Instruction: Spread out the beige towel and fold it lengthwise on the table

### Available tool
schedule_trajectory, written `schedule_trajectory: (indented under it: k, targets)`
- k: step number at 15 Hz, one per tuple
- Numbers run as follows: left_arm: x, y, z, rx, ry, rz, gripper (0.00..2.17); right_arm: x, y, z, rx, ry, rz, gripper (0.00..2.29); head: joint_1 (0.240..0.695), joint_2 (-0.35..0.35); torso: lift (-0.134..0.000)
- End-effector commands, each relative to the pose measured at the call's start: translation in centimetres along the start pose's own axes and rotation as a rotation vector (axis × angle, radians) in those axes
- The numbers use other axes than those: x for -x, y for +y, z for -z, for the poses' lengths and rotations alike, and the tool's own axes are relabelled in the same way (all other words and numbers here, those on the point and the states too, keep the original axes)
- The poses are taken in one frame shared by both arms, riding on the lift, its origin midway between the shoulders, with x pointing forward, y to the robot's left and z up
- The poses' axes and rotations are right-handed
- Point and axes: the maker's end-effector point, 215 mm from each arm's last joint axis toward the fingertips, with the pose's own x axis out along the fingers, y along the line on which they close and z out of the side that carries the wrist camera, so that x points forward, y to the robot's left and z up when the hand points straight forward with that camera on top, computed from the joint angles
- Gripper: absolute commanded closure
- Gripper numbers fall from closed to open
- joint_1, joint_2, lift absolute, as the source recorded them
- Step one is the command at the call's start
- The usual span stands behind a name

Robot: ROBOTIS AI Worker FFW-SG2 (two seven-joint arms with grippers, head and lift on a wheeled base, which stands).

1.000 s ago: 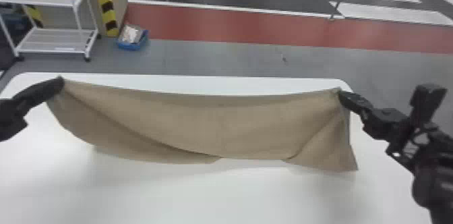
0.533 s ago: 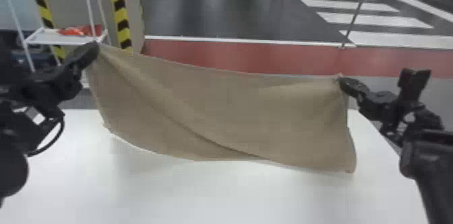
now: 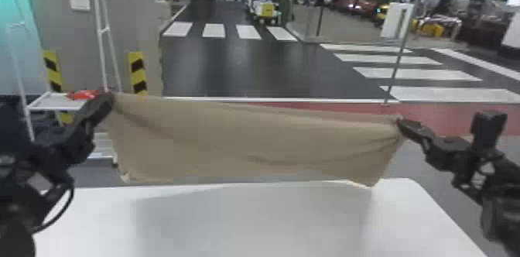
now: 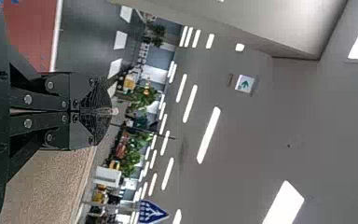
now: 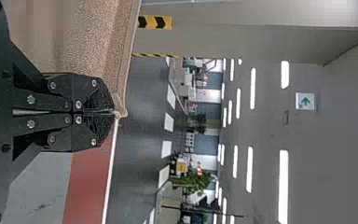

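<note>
Roadway [image 3: 240, 66], dark with white crossing bars, lies beyond the work area, next to a grey pillar [image 3: 127, 12] bearing yellow-and-black hazard strips [image 3: 137, 70]. Table [image 3: 251, 221], white and flat, occupies the foreground. Towel [image 3: 251, 140], beige, hangs spread between the two grippers near the table's far edge; its lower right corner overlaps that edge in the head view, and whether cloth and table touch cannot be told. Its upper edge slopes from the left gripper down toward the right one, and shallow folds curve from the two held corners to the middle. Left arm [image 3: 23, 198] enters at the left edge, wrist angled upward and inward, a black cable [image 3: 69, 202] looping beneath. Right arm [image 3: 503, 198] enters at the right edge, its wrist pointing inward with a slight upward tilt. Cart [image 3: 46, 103], white-framed, stands behind the left arm. Signs: a blue panel with white markings [image 4: 151, 212] and a white panel with a green arrow [image 4: 245, 83] in the left wrist view. Left gripper [image 3: 110, 95]: jaws clenched on one upper corner of the towel, a small tip of cloth at the fingertips. Right gripper [image 3: 400, 120]: jaws clenched on the opposite upper corner, the cloth bunched at the fingertips. Red item [image 3: 83, 95]: on the cart's shelf.
</note>
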Motion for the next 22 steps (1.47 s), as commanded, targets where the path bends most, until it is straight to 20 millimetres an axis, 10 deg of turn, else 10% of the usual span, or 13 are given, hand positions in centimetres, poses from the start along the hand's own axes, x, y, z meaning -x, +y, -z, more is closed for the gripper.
schedule_trajectory:
  k: [1,3,9,14,22]
  targets:
    - [6.8,-0.6,6.8,0.022,0.100,0.015,1.36,4.3,1.2,5.6,-0.034,0.056,-0.063,1.48,0.403,-0.147,-0.124]
    - [12.1,-2.3,9.8,0.032,0.151,0.028,1.36,8.2,2.8,8.9,-0.062,0.100,-0.124,1.48,0.521,-0.163,-0.124]
    - [22.1,-3.8,10.1,0.015,0.199,0.007,1.36,21.1,4.3,13.0,-0.120,0.199,-0.256,1.48,0.695,-0.211,-0.124]
    - [26.7,-4.0,7.8,-0.005,0.212,-0.007,1.36,26.7,3.9,14.7,-0.176,0.229,-0.257,1.48,0.695,-0.242,-0.124]
    - [23.7,-3.1,9.0,-0.027,0.274,-0.004,1.36,21.0,2.6,11.2,-0.188,0.188,-0.219,1.48,0.695,-0.262,-0.124]
